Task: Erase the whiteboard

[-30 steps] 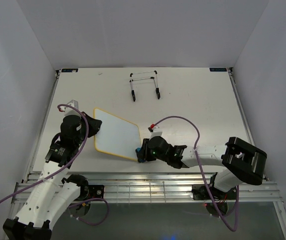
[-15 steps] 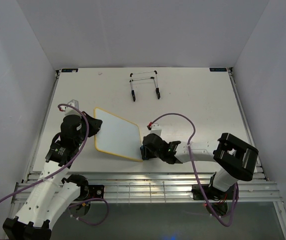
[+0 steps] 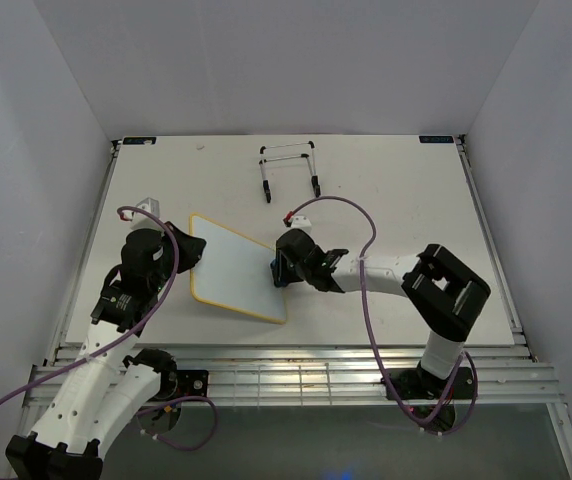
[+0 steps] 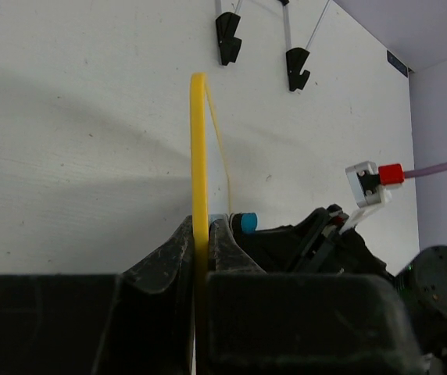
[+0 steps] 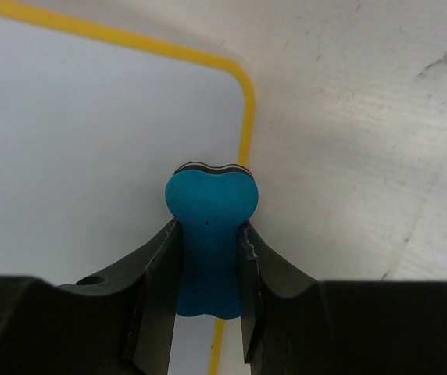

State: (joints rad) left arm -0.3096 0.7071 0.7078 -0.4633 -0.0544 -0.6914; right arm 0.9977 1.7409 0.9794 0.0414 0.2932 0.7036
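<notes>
Holding eraser at board corner, both end effectors loaded

Right end effector [image 5: 209,234] closed tight on the blue bone-shaped eraser [image 5: 210,199], fingers pinching its waist. Eraser sits over the whiteboard [image 3: 231,275] face, just inside the rounded far-right corner of the yellow frame; can't tell if it's actually in contact. Left end effector [image 4: 200,234] clamped on the board's left edge, frame seen edge-on between my fingers. Board is held tilted over the near-left part of the desk [image 3: 396,190], face blank white. Wire easel [image 3: 288,170] stands well apart at the far side
</notes>
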